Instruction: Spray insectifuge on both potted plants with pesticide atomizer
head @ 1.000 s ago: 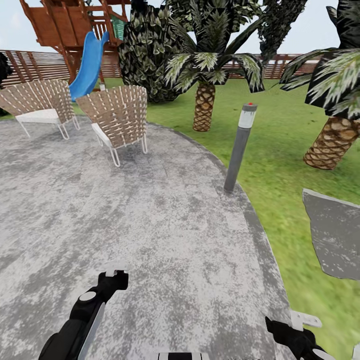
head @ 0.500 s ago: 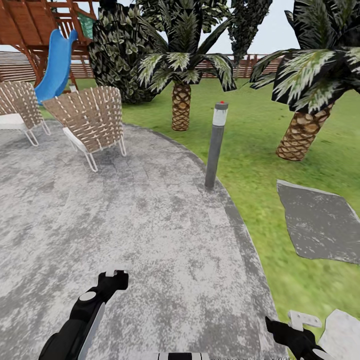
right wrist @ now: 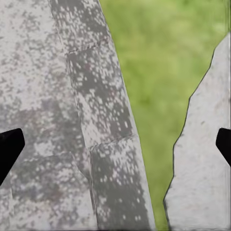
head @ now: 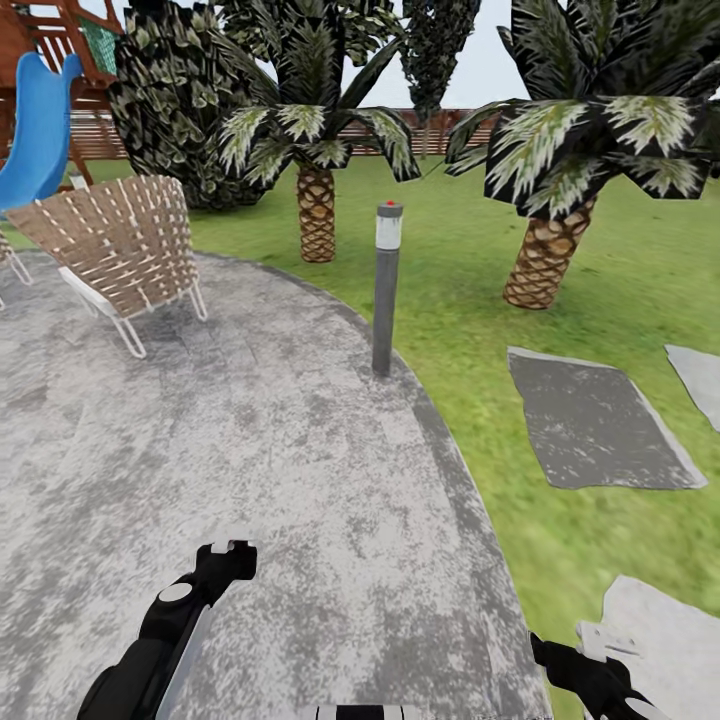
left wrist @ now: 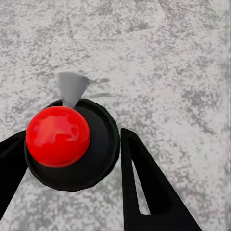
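I am in the garden, on a round grey paved patch [head: 250,450] beside the green lawn [head: 470,300]. The potted plants are out of view. My left gripper [head: 230,553] hangs low over the paving, its black fingers [left wrist: 144,187] spread apart with the pesticide atomizer held between them. The atomizer's red knob on a black disc [left wrist: 57,136] shows between them in the left wrist view. My right gripper [head: 600,640] hangs over the patch's edge. Its fingertips [right wrist: 9,147] stand far apart and hold nothing.
A grey bollard lamp [head: 385,285] stands at the patch's rim. A wicker chair [head: 115,250] and a blue slide [head: 40,130] are at the left. Two palms [head: 318,210] [head: 545,255] grow on the lawn. Grey stepping stones [head: 590,420] lie at the right, a brown fence [head: 440,125] behind.
The whole view has swung to the right: chair, lamp and palms have slid left in the picture and more stepping stones show. Both arms keep their pose.
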Robot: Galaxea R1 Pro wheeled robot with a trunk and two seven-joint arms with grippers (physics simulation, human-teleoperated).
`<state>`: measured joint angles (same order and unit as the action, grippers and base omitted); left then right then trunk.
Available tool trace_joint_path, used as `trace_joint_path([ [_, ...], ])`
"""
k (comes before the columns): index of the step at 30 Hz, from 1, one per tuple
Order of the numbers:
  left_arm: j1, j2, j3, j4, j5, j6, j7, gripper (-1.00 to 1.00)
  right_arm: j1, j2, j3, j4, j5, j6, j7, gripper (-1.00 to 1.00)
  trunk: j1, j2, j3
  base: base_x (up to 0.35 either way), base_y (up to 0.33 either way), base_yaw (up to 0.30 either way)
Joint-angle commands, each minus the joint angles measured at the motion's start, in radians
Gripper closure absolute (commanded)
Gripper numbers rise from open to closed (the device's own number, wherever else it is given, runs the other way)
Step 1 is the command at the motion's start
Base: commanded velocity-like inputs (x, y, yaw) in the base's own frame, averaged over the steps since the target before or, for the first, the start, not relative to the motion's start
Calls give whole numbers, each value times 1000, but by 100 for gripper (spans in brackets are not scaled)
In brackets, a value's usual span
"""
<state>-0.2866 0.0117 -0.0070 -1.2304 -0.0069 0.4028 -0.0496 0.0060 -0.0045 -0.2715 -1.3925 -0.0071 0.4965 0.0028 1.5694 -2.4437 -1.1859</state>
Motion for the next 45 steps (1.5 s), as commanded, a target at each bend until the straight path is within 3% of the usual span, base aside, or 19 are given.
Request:
trace_joint_path([
  [1,0,1,-1,-1,-1,5,-3,100,0,0,0,-2,-1,5,0,-100,0,0,-1,0,0,-273],
  [36,0,1,-1,-1,-2,5,-3,100,0,0,0,0,-1,5,0,-100,0,0,-1,0,0,-276],
  [45,0,1,-1,-1,-2,5,-3,100,0,0,-1,-2,-1,5,0,-100,31,-57,-30,0,0,-277],
])
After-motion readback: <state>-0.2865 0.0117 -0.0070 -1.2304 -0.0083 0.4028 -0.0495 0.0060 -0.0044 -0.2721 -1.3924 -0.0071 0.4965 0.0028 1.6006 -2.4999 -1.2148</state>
